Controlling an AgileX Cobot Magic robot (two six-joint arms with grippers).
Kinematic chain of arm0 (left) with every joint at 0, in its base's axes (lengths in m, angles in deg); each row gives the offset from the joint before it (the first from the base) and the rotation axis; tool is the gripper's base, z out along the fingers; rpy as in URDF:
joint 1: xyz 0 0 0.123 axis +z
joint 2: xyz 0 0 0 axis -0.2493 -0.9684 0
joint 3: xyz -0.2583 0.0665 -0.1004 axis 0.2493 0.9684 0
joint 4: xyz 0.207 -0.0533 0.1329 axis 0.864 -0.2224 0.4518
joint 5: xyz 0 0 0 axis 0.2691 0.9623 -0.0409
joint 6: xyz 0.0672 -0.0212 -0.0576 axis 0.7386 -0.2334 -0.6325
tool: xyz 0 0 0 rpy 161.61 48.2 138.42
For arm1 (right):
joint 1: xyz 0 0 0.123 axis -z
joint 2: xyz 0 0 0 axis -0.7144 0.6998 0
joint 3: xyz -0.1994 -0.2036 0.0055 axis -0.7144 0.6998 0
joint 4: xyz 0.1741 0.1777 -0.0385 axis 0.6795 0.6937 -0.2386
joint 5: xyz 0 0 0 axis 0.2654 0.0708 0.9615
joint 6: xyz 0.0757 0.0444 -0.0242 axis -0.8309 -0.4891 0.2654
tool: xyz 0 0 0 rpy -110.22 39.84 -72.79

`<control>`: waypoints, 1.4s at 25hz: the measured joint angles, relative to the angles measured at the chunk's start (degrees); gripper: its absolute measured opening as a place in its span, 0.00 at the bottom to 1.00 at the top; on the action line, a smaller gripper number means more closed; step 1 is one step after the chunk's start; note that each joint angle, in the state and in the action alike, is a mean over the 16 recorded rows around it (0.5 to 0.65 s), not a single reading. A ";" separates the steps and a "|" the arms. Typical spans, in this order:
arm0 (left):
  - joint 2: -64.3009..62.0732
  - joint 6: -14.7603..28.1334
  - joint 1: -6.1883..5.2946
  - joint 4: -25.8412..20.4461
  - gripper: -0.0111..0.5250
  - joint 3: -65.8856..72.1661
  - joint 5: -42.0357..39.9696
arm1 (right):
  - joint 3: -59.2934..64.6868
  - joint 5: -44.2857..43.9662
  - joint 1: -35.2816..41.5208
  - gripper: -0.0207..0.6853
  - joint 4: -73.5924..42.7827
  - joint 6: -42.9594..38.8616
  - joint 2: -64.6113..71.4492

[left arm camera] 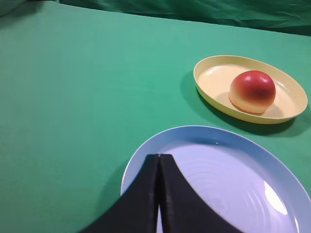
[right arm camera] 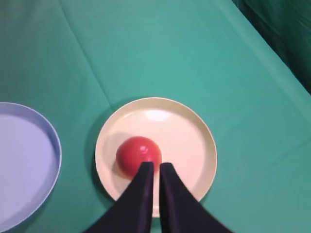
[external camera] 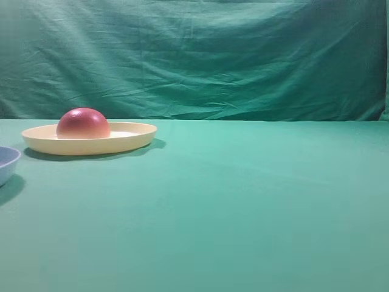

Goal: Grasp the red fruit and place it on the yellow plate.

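The red fruit (external camera: 83, 123) sits flat side down on the left half of the yellow plate (external camera: 137, 137), at the table's back left. The left wrist view has the fruit (left arm camera: 252, 91) on the plate (left arm camera: 214, 77) at the upper right, well away from my left gripper (left arm camera: 159, 155), which is shut and empty. In the right wrist view my right gripper (right arm camera: 156, 164) hangs high above the plate (right arm camera: 184, 141), shut with nothing between its fingers. Its tips overlap the near edge of the fruit (right arm camera: 137, 151) without holding it. Neither gripper shows in the exterior high view.
A light blue dish (left arm camera: 233, 160) lies under my left gripper, left of the yellow plate and apart from it. It shows at the left edge in the other views (external camera: 6, 161) (right arm camera: 24, 160). Green cloth covers the table and hangs as a wrinkled backdrop (external camera: 243, 55).
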 joint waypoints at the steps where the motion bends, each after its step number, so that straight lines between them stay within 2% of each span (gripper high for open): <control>1: 0.00 0.00 0.00 0.00 0.02 0.00 0.00 | -0.01 -1.06 0.00 0.03 -1.05 -1.34 -0.86; 7: 0.00 0.00 0.00 0.00 0.02 0.00 0.00 | 0.07 -5.04 0.00 0.03 -5.04 -6.13 -6.65; 18: 0.00 0.00 0.00 0.00 0.02 0.00 0.00 | 7.91 -5.17 0.15 0.03 -7.89 -7.47 -25.70; 26: 0.00 0.00 0.00 0.00 0.02 0.00 0.00 | 27.37 1.45 4.31 0.03 -8.60 -9.93 -44.90; 35: 0.00 0.00 0.00 0.00 0.02 0.00 0.00 | 55.46 17.29 17.81 0.03 -7.49 -13.52 -65.62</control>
